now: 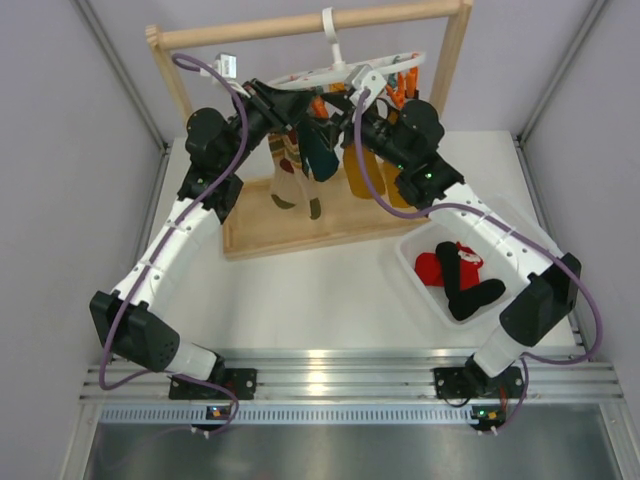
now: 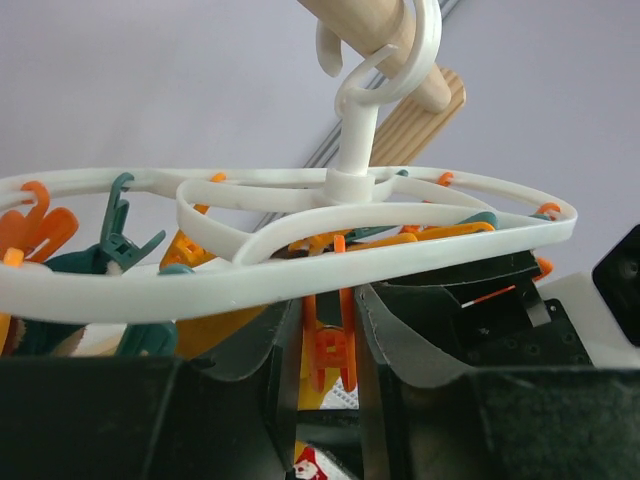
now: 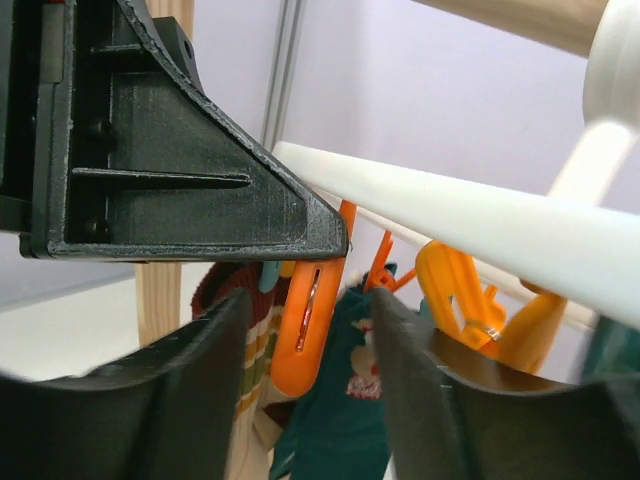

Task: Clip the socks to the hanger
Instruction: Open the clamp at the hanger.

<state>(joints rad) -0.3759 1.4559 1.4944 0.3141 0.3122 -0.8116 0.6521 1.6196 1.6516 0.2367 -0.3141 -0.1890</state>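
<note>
The white ring hanger (image 1: 350, 72) hangs by its hook from the wooden rod, with orange and teal clips under its rim. My left gripper (image 1: 290, 104) reaches up from the left; in the left wrist view its jaws (image 2: 326, 305) stand narrow, pressed against both sides of an orange clip (image 2: 330, 345) just under the ring (image 2: 250, 275). From the right comes my right gripper (image 1: 363, 100), whose jaws (image 3: 310, 300) are open around the same orange clip (image 3: 308, 335) with gaps on both sides. Red socks (image 1: 440, 265) and black socks (image 1: 470, 295) lie in the bin.
The wooden rack frame (image 1: 300, 225) holds the rod. A striped sock (image 1: 285, 185), a teal sock (image 1: 320, 150) and mustard-yellow socks (image 1: 360, 170) hang from the hanger. A clear bin (image 1: 410, 250) sits at the right on the white table.
</note>
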